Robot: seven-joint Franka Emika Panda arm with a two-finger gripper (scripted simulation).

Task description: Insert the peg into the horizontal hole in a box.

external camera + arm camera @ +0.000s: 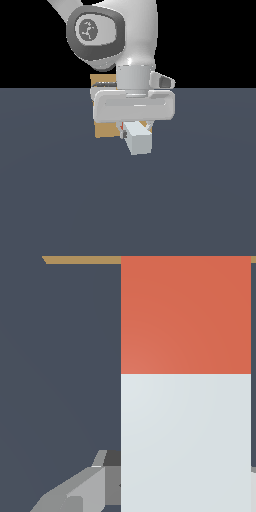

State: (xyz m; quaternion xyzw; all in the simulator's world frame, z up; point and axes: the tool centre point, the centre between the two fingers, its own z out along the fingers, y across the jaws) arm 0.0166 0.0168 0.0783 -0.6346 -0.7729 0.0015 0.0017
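figure: peg (138, 138) carried in the gripper (135, 126), just in front of the box (106, 127). the gripper is clenched on the peg, grasping it across its width near the junction of the white and red sections; one finger (82, 488) shows beside the white part in the wrist view. the peg is off the desk (200, 200), held level or nearly so.

orientation: the long axis of the peg runs away from the exterior camera toward the box. the white end faces the camera; the red end points at the box, whose tan edge (82, 259) shows on both sides of the red section at the top of the wrist view. the hole is not visible in either view, being hidden behind the gripper and the peg.

risks, as judgement: the hole is about peg width, so a small sideways or height offset would drive the red end against the box face rather than into the opening. in the exterior view the box sits somewhat to the left of the peg, which may mean the axis is not yet lined up. a slight tilt or twist of the square section could jam its corners at the rim, and pushing then could slip the peg in the grasp or shove the box.
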